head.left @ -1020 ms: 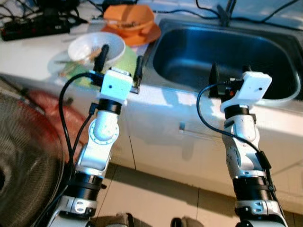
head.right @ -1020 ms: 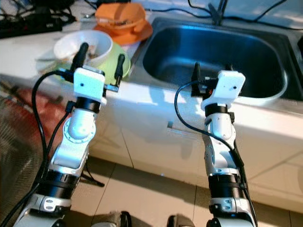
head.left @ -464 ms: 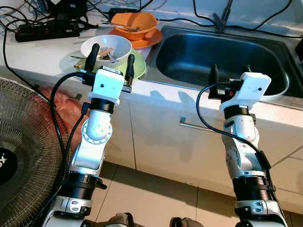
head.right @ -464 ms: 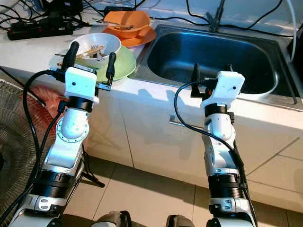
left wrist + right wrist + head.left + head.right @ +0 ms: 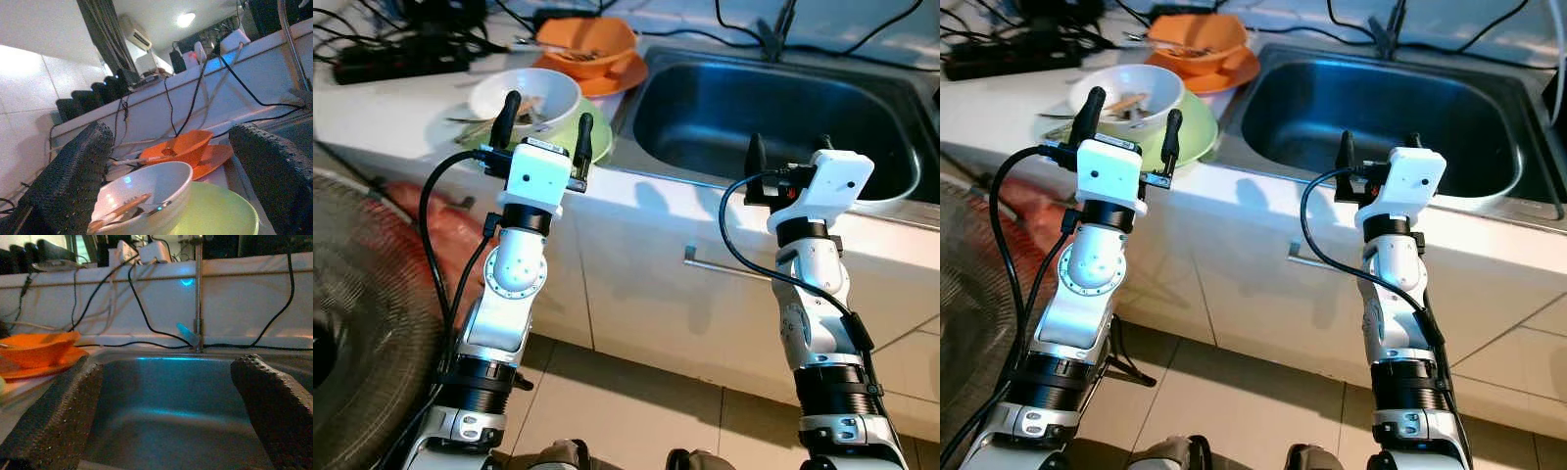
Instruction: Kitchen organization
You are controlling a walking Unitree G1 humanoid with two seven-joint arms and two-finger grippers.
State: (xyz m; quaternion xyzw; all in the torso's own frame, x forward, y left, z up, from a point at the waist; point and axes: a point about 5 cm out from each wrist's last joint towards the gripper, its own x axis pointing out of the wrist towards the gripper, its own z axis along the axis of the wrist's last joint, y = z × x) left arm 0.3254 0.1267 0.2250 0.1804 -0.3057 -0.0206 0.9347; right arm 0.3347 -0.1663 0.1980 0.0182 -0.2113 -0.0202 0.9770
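A white bowl (image 5: 524, 98) holding chopsticks and scraps sits on a green plate (image 5: 1197, 135) at the counter's front edge. Behind it an orange bowl (image 5: 587, 41) rests on an orange plate (image 5: 625, 76). To the right lies the steel sink (image 5: 773, 117). My left gripper (image 5: 548, 119) is open, raised just in front of the white bowl (image 5: 146, 188) and green plate (image 5: 215, 213), touching neither. My right gripper (image 5: 789, 147) is open and empty in front of the sink basin (image 5: 171, 421), facing the faucet (image 5: 198, 293).
A large fan (image 5: 362, 323) stands at the left on the floor, with a red bag (image 5: 440, 230) beside the cabinet. A power strip (image 5: 391, 61) and several cables run along the back of the counter. A cabinet handle (image 5: 724, 269) juts out below the sink.
The camera has swayed, so the whole picture shifted. My left gripper has come more squarely in front of the white bowl. Both grippers stay open and empty.
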